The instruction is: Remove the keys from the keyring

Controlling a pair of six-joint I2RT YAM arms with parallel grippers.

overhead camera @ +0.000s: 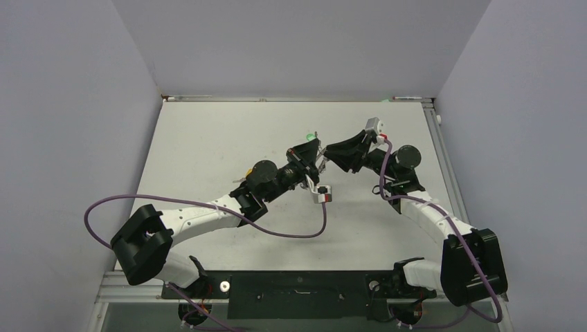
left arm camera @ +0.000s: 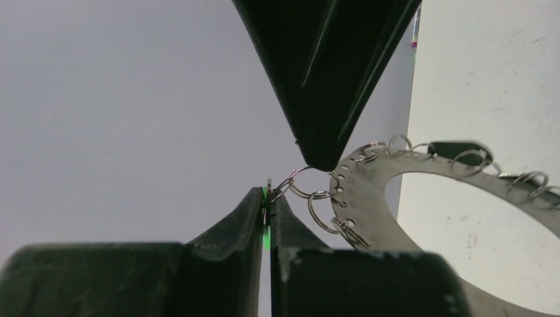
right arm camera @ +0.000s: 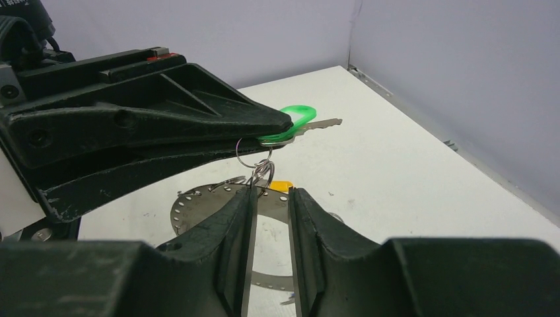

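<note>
Two pincers met over the middle of the bench. The left pincer was pressed together on the head of the green key, whose silver blade stuck out past the tips. Small wire rings linked that key to the keyring, a flat grey plate just beneath both tips. The right pincer stood slightly spread at those rings; whether it touched them could not be told. A yellow key lay on the bench, apart from the keyring.
</note>
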